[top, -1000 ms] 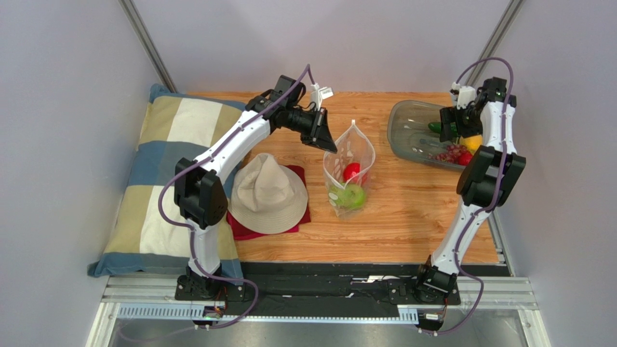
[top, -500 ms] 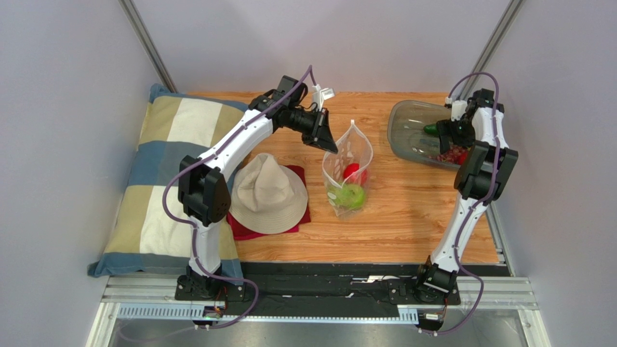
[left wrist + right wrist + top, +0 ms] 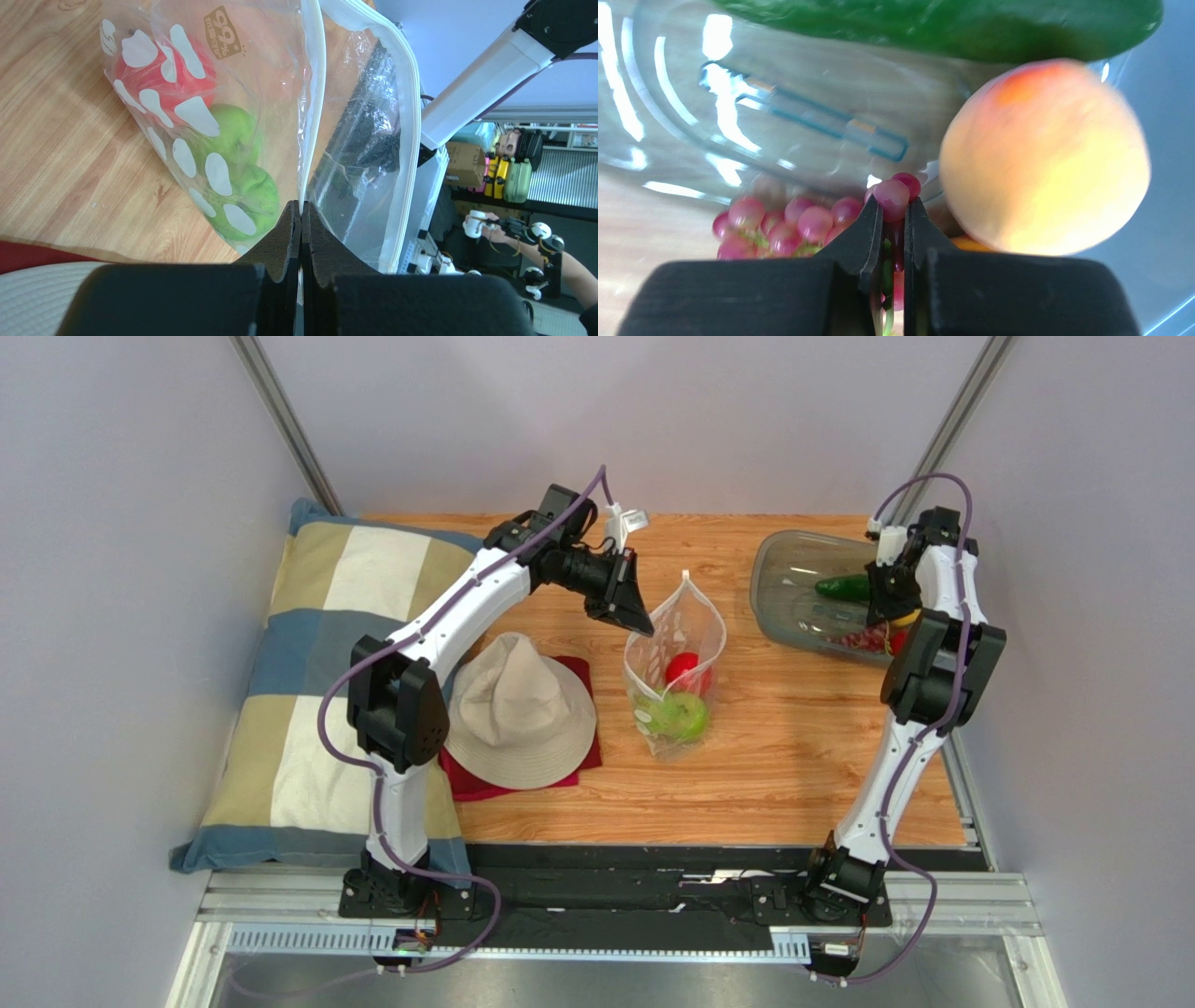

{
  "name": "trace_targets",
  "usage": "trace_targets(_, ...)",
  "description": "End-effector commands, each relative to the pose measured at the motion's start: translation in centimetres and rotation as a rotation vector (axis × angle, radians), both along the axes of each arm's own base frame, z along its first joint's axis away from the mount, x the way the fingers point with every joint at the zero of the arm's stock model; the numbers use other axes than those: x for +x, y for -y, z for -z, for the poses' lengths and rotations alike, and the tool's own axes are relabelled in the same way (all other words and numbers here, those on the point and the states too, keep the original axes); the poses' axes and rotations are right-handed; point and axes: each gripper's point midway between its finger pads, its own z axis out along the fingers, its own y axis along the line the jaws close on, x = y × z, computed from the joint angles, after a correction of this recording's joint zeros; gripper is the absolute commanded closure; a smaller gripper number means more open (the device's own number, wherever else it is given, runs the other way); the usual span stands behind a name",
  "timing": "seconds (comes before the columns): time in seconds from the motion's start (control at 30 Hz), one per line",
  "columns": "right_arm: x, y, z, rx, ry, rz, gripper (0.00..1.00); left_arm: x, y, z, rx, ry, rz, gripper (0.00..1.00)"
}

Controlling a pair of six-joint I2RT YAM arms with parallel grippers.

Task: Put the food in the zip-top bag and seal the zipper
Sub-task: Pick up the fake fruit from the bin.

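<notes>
The zip-top bag point(image 3: 676, 665) stands mouth-up in mid table, with a red ball point(image 3: 680, 668) and a green ball point(image 3: 683, 714) inside. My left gripper point(image 3: 634, 612) is shut on the bag's left mouth edge, along the zipper point(image 3: 312, 105). The left wrist view shows the red ball point(image 3: 165, 66) and green balls point(image 3: 242, 175) through the dotted plastic. My right gripper point(image 3: 881, 613) reaches down into the grey tray point(image 3: 786, 574). There it point(image 3: 893, 204) is shut on the purple grapes point(image 3: 808, 224), beside an orange ball point(image 3: 1046, 157) and a dark green long piece point(image 3: 934, 21).
A beige hat point(image 3: 519, 707) lies on a red cloth point(image 3: 484, 781) left of the bag. A checked pillow point(image 3: 302, 658) covers the table's left side. Metal posts and grey walls close in the back and both sides.
My right gripper has dropped lower into the tray and shut on the grapes. The left arm has stayed put, holding the bag's edge.
</notes>
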Motion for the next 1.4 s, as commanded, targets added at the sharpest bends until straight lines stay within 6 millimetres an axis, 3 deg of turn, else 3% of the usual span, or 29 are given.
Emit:
trace_targets(0.0,0.5,-1.5,-7.8,0.036,0.170,0.011,1.00,0.2,0.4,-2.0,-0.039,0.055,0.022,1.00)
trace_targets(0.33,-0.6,-4.4,-17.4,0.112,0.363,-0.006,1.00,0.0,0.4,-1.8,-0.042,0.048,0.029,1.00)
trace_targets(0.5,-1.6,-7.6,-24.0,0.223,0.485,-0.044,1.00,0.2,0.4,-1.5,-0.039,0.042,0.024,1.00)
trace_targets(0.57,-2.5,-10.0,-27.7,0.303,0.552,-0.082,1.00,0.2,0.5,-1.6,-0.043,0.036,0.023,1.00)
trace_targets(0.67,-3.7,-14.0,-31.3,0.370,0.620,-0.178,1.00,0.2,0.6,-1.7,-0.047,0.032,0.024,1.00)
trace_targets(0.7,-4.7,-16.3,-33.2,0.381,0.655,-0.234,1.00,0.2,0.6,-1.7,-0.047,0.034,0.023,1.00)
trace_targets(0.77,-5.8,-18.9,-35.1,0.397,0.698,-0.306,1.00,0.2,0.6,-1.8,-0.049,0.036,0.024,1.00)
trace_targets(0.8,-7.2,-21.5,-36.6,0.402,0.728,-0.376,1.00,0.2,0.6,-1.7,-0.047,0.034,0.023,1.00)
trace_targets(0.87,-8.4,-24.0,-37.9,0.403,0.765,-0.448,1.00,0.2,0.6,-1.7,-0.046,0.037,0.023,1.00)
trace_targets(0.9,-9.9,-26.5,-38.8,0.406,0.787,-0.523,1.00,0.2,0.5,-1.8,-0.046,0.040,0.023,1.00)
trace_targets(0.97,-11.2,-29.1,-39.4,0.394,0.818,-0.609,1.00,0.1,0.5,-1.7,-0.044,0.037,0.024,1.00)
trace_targets(1.0,-12.3,-31.6,-39.2,0.391,0.819,-0.697,1.00,0.1,0.5,-1.8,-0.046,0.039,0.026,1.00)
trace_targets(1.07,-13.9,-33.6,-39.7,0.364,0.858,-0.776,1.00,0.0,0.5,-1.9,-0.046,0.042,0.029,1.00)
trace_targets(1.1,-14.7,-35.5,-38.5,0.350,0.845,-0.859,1.00,0.0,0.5,-2.0,-0.050,0.043,0.030,1.00)
trace_targets(1.17,-15.9,-37.2,-38.0,0.312,0.860,-0.943,1.00,-0.2,0.4,-2.1,-0.050,0.047,0.034,1.00)
trace_targets(1.2,-15.8,-37.5,-36.7,0.277,0.848,-0.976,1.00,-0.2,0.4,-2.2,-0.050,0.051,0.034,1.00)
trace_targets(1.37,-16.4,-39.5,-34.4,0.211,0.842,-1.113,1.00,-0.4,0.2,-2.5,-0.053,0.059,0.038,1.00)
